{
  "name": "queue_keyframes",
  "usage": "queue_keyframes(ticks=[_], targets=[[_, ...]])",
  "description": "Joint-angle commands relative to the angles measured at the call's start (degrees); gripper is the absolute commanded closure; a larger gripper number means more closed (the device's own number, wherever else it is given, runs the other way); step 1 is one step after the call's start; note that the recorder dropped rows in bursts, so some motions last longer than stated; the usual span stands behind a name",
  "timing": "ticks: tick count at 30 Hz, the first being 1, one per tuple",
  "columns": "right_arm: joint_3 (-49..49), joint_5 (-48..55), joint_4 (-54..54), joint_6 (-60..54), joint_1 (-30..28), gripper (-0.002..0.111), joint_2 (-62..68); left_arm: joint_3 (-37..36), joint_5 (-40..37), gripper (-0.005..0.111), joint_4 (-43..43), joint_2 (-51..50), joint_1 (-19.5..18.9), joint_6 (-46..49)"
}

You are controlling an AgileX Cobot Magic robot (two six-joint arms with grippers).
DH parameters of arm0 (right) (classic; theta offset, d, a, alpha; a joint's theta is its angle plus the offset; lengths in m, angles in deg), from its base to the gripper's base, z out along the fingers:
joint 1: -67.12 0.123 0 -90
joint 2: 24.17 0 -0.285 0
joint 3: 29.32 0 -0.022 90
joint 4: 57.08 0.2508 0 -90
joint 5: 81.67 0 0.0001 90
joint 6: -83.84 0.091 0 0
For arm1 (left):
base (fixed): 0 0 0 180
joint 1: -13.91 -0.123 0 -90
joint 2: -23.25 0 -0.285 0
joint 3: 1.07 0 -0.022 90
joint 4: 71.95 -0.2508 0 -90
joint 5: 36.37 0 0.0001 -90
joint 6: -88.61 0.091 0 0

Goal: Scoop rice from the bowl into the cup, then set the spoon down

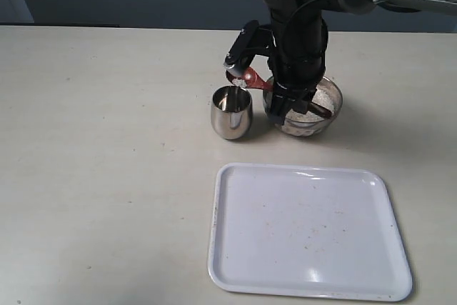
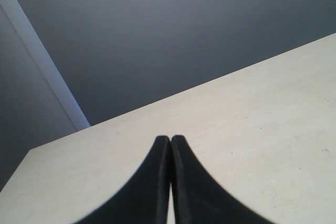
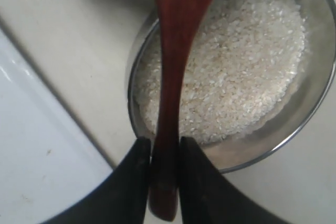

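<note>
My right gripper [image 1: 288, 99] is shut on the handle of the dark reddish-brown wooden spoon [image 1: 255, 80], hanging over the bowl [image 1: 335, 108]. The spoon slants left, with its head just above the rim of the polished steel cup [image 1: 232, 113] and pale grains at it. In the right wrist view the gripper [image 3: 165, 153] clamps the spoon [image 3: 176, 51] near its end. Under it lie the rice [image 3: 241, 66] and the bowl's rim [image 3: 296, 127]. My left gripper [image 2: 170, 141] is shut with nothing in it, over bare table.
A white rectangular tray [image 1: 308, 230] lies in front of the cup and bowl; its edge [image 3: 31, 156] also shows in the right wrist view. The beige table [image 1: 100, 141] stretches out to the left. A dark wall stands behind it.
</note>
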Motion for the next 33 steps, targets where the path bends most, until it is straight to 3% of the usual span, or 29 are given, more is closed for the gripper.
queue_keyframes(ticks=[1, 33], targets=[[-0.7, 0.03, -3.24, 0.7, 0.03, 0.109, 0.29, 0.13, 0.19, 0.106, -0.06, 0.31, 0.49, -0.29], [-0.78, 0.03, -14.82, 5.87, 6.1, 0.109, 1.72, 0.13, 0.19, 0.106, -0.06, 0.31, 0.49, -0.29]])
